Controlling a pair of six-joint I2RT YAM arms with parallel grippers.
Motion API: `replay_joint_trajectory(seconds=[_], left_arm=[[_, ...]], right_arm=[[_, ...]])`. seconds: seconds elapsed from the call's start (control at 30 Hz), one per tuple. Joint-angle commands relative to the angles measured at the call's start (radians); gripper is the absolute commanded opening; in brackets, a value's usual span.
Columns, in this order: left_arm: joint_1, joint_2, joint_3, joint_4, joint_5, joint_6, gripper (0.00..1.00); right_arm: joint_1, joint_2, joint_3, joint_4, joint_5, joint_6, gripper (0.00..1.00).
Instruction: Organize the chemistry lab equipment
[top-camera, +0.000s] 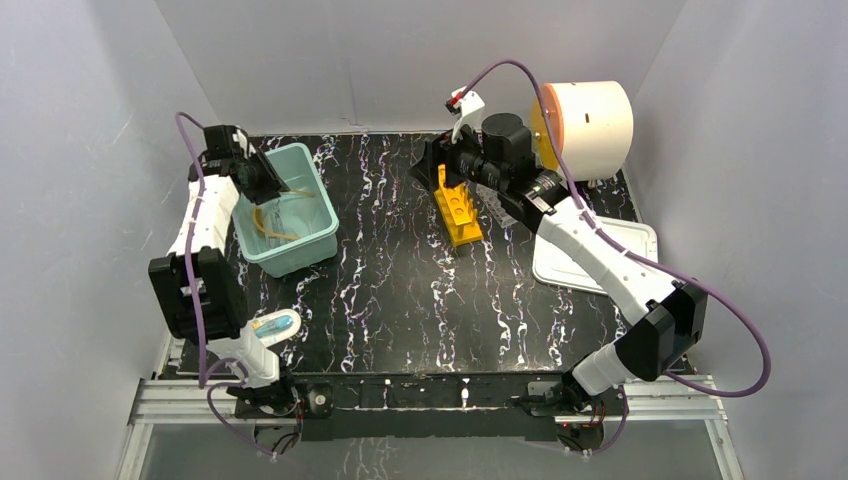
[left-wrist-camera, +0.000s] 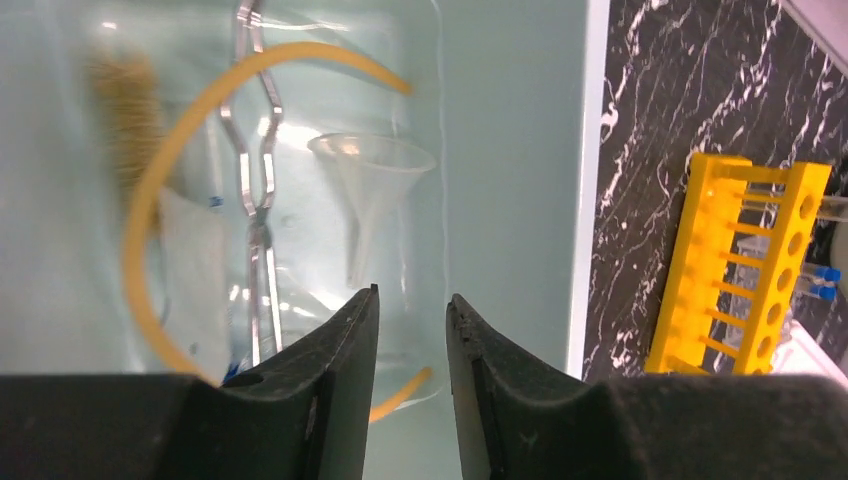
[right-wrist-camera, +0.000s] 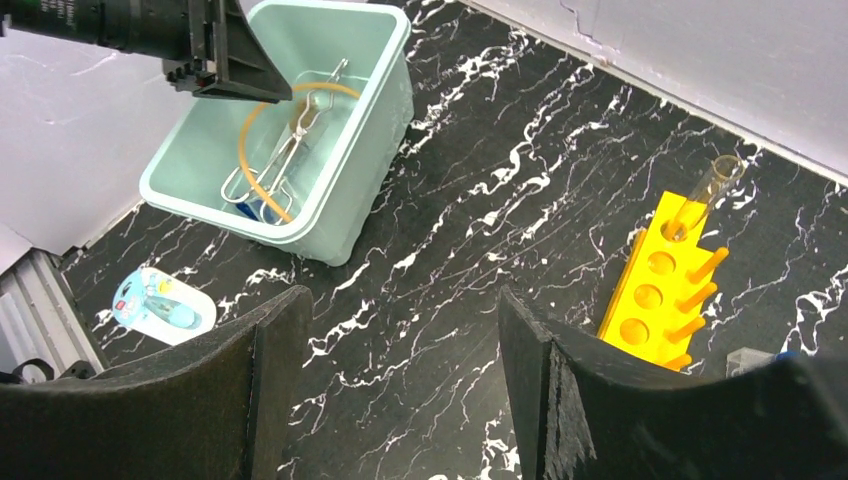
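black marble-look table (top-camera: 400, 290) w/ white veins, plain white walls on three sides. teal bin (top-camera: 300, 254) sits back-left, long side running near-to-far, slightly skewed. inside it: amber rubber tube (left-wrist-camera: 135, 230) curled in a big loop; metal tongs (left-wrist-camera: 262, 280) lying lengthwise along the bin; clear funnel (left-wrist-camera: 370, 165) on its side, stem pointing toward the left fingers. a brownish bristly thing lies at the bin's edge, too blurred to name.

left gripper (left-wrist-camera: 412, 300) hangs over the bin, jaws a narrow gap apart, nothing between them.

yellow rack with round holes (top-camera: 458, 205) stands mid-back, well apart from the bin. its long axis runs near-to-far, holes up, pegs sticking out on the right side. one glass tube (right-wrist-camera: 705, 185) leans in its far hole. blue-capped tubes (left-wrist-camera: 822, 282) lie just right of the rack.

right gripper (right-wrist-camera: 403, 295) is up near the rack's far end, jaws spread wide, holding nothing.

wide bare stretch of table btwn bin and rack and across the near half. white tray (top-camera: 600, 255) is at right and a cream drum (top-camera: 590, 120) back-right, both close to the right arm. small blue-white item (top-camera: 275, 327) is near-left, by the left arm.
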Motion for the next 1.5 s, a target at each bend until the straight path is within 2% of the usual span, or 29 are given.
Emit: replay_joint_trajectory(seconds=[0.0, 0.2, 0.47, 0.7, 0.8, 0.93, 1.23, 1.33, 1.47], left_arm=[[-0.013, 0.088, -0.007, 0.070, 0.189, -0.022, 0.29], [-0.079, 0.179, 0.056, 0.083, 0.173, -0.018, 0.30], [-0.138, 0.233, 0.106, 0.083, 0.170, 0.012, 0.33], [-0.169, 0.243, 0.119, 0.102, 0.250, 0.033, 0.36], [-0.169, 0.256, 0.117, 0.117, 0.305, 0.035, 0.36], [-0.225, 0.262, 0.121, 0.125, 0.339, 0.049, 0.36], [-0.259, 0.231, 0.119, 0.128, 0.481, 0.088, 0.36], [-0.260, 0.184, 0.106, 0.121, 0.435, 0.087, 0.37], [-0.260, 0.113, 0.114, 0.076, 0.298, 0.085, 0.42]], right_arm=[[-0.009, -0.007, -0.017, 0.026, 0.029, 0.018, 0.76], [-0.023, 0.010, -0.032, -0.031, 0.112, 0.023, 0.76], [-0.114, 0.029, -0.051, -0.145, 0.238, 0.099, 0.75], [-0.193, 0.022, -0.082, -0.285, 0.434, 0.197, 0.76], [-0.230, 0.003, -0.131, -0.304, 0.453, 0.221, 0.75], [-0.274, -0.017, -0.186, -0.340, 0.486, 0.261, 0.73], [-0.315, -0.095, -0.347, -0.402, 0.587, 0.346, 0.71], [-0.337, -0.115, -0.404, -0.391, 0.587, 0.356, 0.70], [-0.349, -0.113, -0.490, -0.362, 0.593, 0.352, 0.68]])
